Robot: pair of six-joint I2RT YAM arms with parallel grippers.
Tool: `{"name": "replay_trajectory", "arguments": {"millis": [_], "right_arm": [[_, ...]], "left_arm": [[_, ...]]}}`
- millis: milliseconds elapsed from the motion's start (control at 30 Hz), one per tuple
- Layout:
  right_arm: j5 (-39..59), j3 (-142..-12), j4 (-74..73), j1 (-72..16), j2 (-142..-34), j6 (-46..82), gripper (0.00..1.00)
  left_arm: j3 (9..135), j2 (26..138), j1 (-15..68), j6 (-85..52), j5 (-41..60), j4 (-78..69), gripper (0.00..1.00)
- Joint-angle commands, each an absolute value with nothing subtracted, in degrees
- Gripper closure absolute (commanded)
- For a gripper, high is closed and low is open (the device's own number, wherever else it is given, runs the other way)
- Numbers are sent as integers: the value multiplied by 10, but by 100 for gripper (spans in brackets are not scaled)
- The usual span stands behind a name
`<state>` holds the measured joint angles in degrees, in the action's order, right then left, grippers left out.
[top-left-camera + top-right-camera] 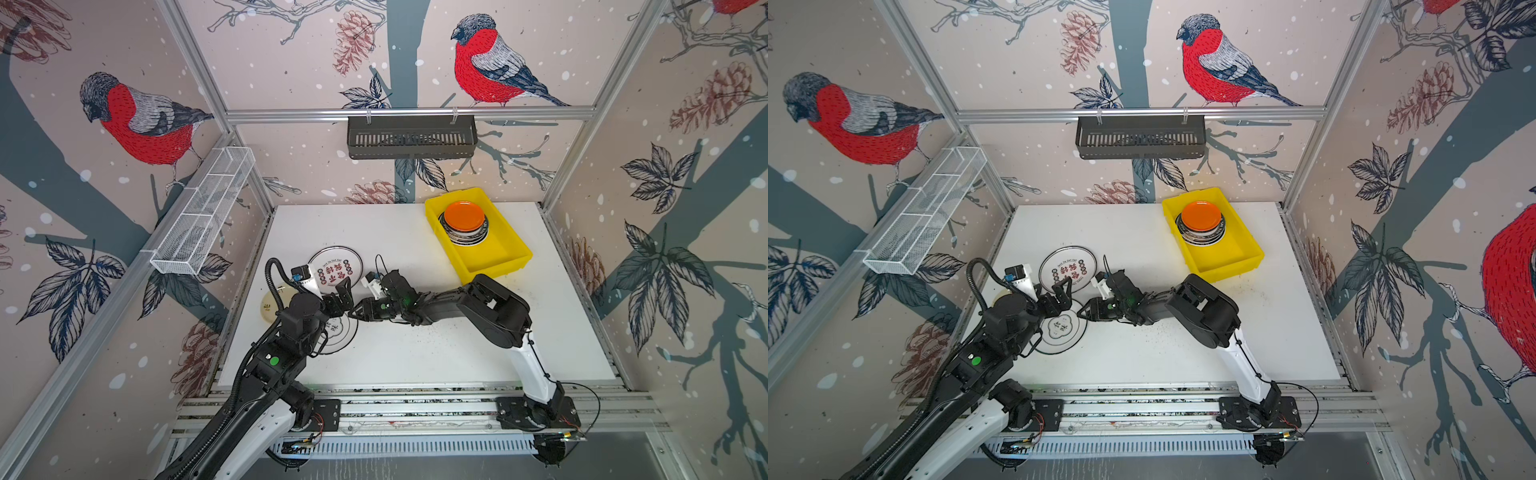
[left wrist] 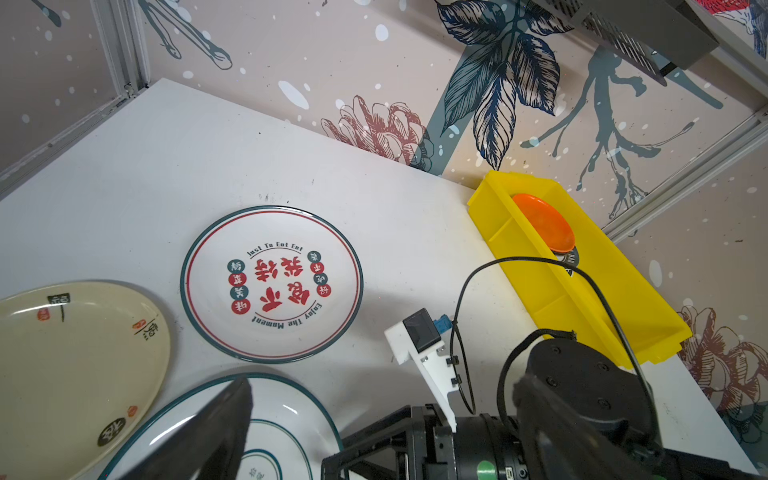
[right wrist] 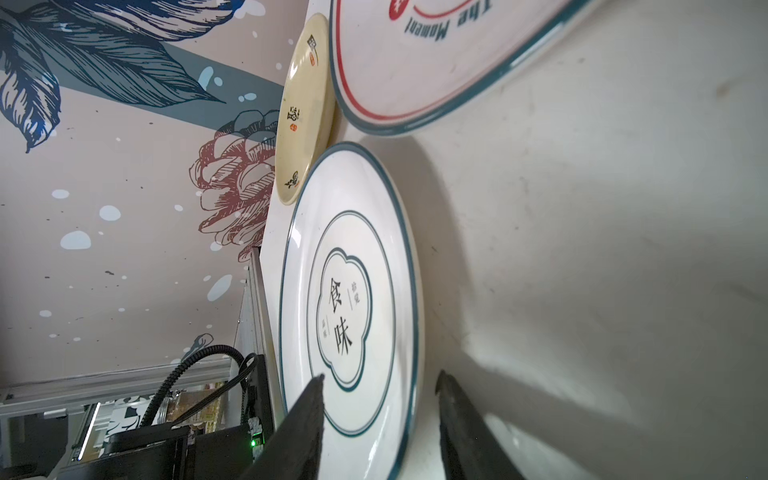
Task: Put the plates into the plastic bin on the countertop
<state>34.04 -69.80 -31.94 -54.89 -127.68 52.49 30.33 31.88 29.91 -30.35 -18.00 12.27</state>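
Jaws astride white plate rim
Right gripper unclenched, rim between its fingers; left gripper released, just beside.

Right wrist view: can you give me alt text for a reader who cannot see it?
The right gripper has its open jaws on either side of the rim of a teal-rimmed white plate lying on the countertop, not yet closed on it. Beyond it lie a cream plate and a red-ringed plate, with patterned wallpaper behind.
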Motion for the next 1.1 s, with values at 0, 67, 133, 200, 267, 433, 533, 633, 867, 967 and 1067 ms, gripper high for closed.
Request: {"name": "replay_trajectory", "arguments": {"millis": [0,67,133,200,267,433,533,633,867,967,1067], "right_arm": [[333,-693,-307,-552,-1283,542,59],[328,-698,-297,-553,-1284,540,60],[328,-707,-280,-558,-1285,534,61],[322,-716,-265,-561,-1287,529,63],[311,-729,-237,-563,-1290,523,65],[295,-750,-197,-566,-1297,512,70],[286,-760,-174,-568,-1298,503,71],[283,-769,-161,-569,-1303,500,79],[274,-767,-146,-563,-1299,497,86],[268,-759,-145,-558,-1292,497,92],[263,-743,-151,-551,-1279,494,97]], "left_arm": [[305,311,301,-300,-173,123,3],[307,309,301,-298,-171,127,3],[308,305,300,-297,-171,129,3],[306,302,301,-297,-168,127,3],[305,302,300,-296,-165,125,3],[304,299,301,-297,-159,122,3],[302,298,300,-298,-157,119,3],[302,300,301,-298,-155,119,3],[302,303,300,-301,-154,123,3],[302,301,301,-305,-153,126,3],[300,301,301,-308,-155,126,3]]}}
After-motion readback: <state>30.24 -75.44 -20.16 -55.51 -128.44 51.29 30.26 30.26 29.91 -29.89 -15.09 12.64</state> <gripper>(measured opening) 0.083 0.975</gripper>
